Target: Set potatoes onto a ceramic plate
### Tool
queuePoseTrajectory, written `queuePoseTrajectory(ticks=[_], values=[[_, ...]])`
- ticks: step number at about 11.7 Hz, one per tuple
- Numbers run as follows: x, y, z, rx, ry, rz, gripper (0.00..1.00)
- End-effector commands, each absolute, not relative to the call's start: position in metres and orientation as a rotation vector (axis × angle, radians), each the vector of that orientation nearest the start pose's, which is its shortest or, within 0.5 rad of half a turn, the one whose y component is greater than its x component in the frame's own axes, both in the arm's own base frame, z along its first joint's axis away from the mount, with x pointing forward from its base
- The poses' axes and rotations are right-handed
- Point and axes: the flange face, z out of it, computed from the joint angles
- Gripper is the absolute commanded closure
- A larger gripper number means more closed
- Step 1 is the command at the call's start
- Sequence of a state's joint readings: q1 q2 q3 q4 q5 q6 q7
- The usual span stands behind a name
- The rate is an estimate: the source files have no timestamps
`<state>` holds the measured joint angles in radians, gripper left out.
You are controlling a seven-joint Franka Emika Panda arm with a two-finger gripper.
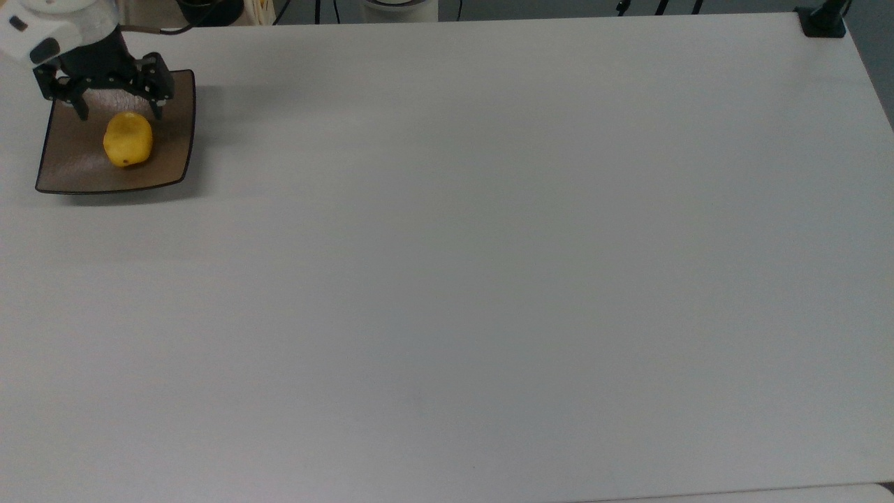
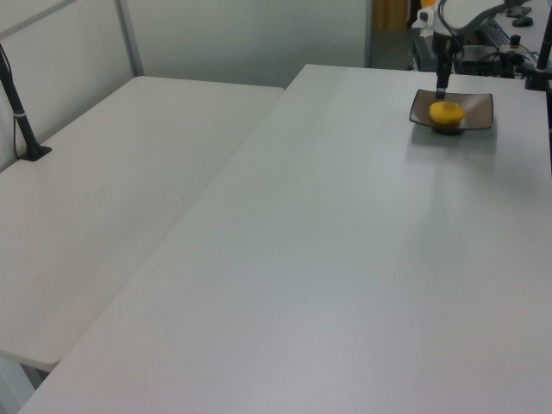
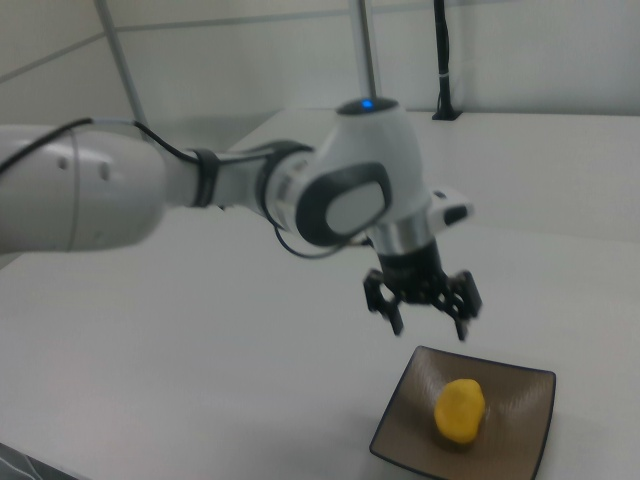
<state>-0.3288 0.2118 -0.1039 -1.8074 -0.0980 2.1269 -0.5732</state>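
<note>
The yellow potato (image 1: pixel 128 140) lies free on the brown square ceramic plate (image 1: pixel 70 175) at the top view's upper left. The left view has the potato (image 2: pixel 447 112) on the plate (image 2: pixel 479 105) at the far right, and in the right view the potato (image 3: pixel 459 409) rests on the plate (image 3: pixel 400 430) at the bottom. My gripper (image 1: pixel 119 112) hangs open above the plate's far side, clear of the potato, with nothing between its black fingers (image 3: pixel 396 318). In the right view the gripper (image 3: pixel 429 324) hovers well above the plate.
The white table (image 1: pixel 489 279) stretches wide to the top view's right. A black clamp base (image 1: pixel 822 21) sits at its far right corner. In the left view a second white table (image 2: pixel 103 198) adjoins at the left, carrying a black post (image 2: pixel 21 121).
</note>
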Motion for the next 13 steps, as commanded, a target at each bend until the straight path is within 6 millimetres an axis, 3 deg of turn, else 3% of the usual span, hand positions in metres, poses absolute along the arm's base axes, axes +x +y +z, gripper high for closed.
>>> queuePoseTrajectory(ticks=[1,3,5,7,10,12,13], values=[[0.555,-0.207,0.515,-3.25,-0.159,-0.116,0.0],[0.538,-0.177,0.57,-3.159,-0.036,-0.148,0.0],[0.513,-0.131,0.617,-3.106,-0.1,-0.161,0.0],[0.489,-0.089,0.647,-3.086,-0.028,-0.12,0.0],[0.48,-0.013,0.656,-3.072,-0.072,-0.057,0.0],[0.487,0.031,0.644,-3.072,-0.126,-0.031,0.0],[0.49,0.043,0.638,-3.072,-0.156,-0.011,0.0]])
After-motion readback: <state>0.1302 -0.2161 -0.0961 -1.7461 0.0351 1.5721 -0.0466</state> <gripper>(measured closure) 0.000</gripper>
